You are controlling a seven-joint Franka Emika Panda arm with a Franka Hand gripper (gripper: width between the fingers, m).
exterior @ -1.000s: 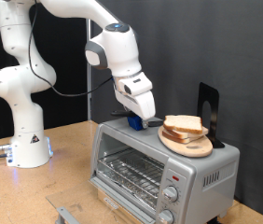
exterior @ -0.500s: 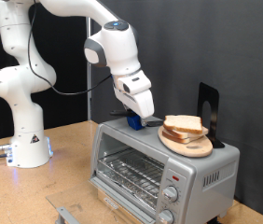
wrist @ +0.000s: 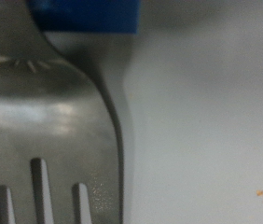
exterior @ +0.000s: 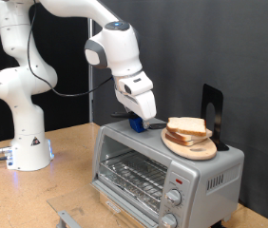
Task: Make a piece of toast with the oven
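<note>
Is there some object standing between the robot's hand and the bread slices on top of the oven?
The dark end of a utensil does. The hand is low over the top of the silver-grey toaster oven, at a small blue object. The pale bread slices on the round wooden board lie toward the exterior view's right, with the utensil's end between.

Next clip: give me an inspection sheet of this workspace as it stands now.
Surface: wooden tabletop, bare where visible.
Job's things: oven door open, wire rack empty; bread slices stacked on a round wooden board on top of the oven.
Clutter: blue object on the oven top; black stand behind the board.
Gripper: gripper low over the oven top at the blue object, beside the bread; nothing seen held.
Cables: black cable behind the arm; cords at the robot base.
Surroundings: black backdrop.
</note>
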